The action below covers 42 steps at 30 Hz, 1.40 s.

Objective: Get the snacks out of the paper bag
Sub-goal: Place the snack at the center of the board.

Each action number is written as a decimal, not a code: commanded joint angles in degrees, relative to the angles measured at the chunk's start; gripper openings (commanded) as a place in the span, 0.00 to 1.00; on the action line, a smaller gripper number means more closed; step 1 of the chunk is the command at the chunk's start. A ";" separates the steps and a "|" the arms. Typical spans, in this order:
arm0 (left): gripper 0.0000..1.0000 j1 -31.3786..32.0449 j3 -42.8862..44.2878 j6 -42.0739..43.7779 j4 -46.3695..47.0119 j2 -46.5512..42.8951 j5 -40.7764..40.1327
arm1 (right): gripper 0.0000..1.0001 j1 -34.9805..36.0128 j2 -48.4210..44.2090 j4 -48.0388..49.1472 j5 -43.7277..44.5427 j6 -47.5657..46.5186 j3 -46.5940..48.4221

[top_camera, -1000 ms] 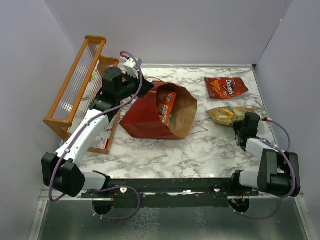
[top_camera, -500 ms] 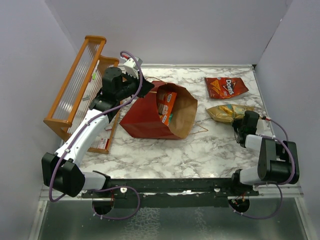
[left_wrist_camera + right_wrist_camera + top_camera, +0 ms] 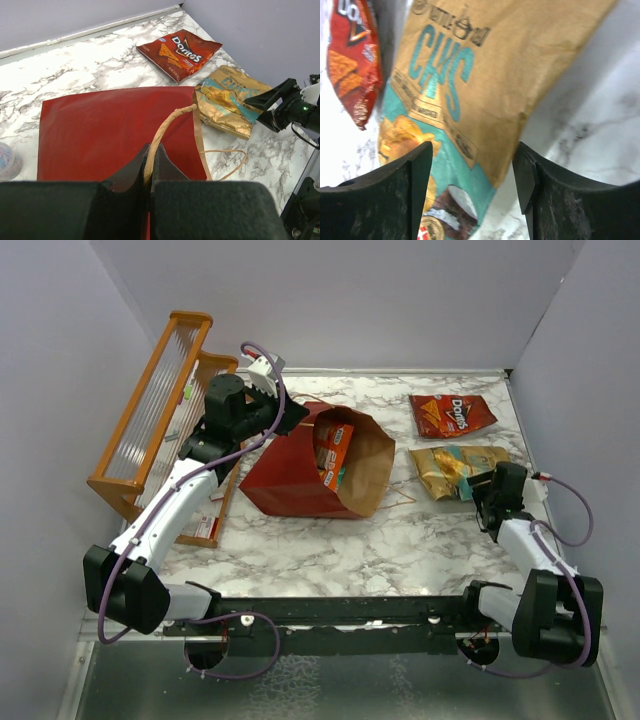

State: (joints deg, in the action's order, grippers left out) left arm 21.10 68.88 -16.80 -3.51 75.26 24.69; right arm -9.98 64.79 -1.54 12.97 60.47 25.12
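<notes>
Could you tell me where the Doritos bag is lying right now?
The Doritos bag lies on the table's far right in the top view, just behind the gold chip bag and right of the paper bag.

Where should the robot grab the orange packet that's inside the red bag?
Pinch the orange packet by the end that shows in the mouth of the paper bag, coming in from the right, the open side. The bag lies on its side with its mouth gaping that way, so probably only that end can be reached; the rest is tucked inside.
</notes>
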 commanded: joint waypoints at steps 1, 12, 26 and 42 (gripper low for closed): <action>0.00 0.13 1.01 0.01 0.87 -0.30 0.11 | 0.66 -0.57 -3.31 -12.46 4.67 -4.47 2.11; 0.00 0.17 1.53 0.66 0.02 -0.47 -0.69 | 0.69 -0.05 -5.41 -20.72 -8.19 -17.85 19.69; 0.00 0.08 1.60 0.74 -0.01 -1.08 -0.49 | 0.69 0.13 0.06 -4.15 -24.58 -20.50 11.21; 0.00 0.01 1.19 7.86 -1.20 -3.69 -0.78 | 0.69 0.13 8.81 -1.46 -27.64 -20.46 4.59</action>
State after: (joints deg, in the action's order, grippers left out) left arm 21.19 68.97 -13.13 -4.38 74.74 24.69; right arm -10.13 76.47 -0.78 -15.25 41.91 28.77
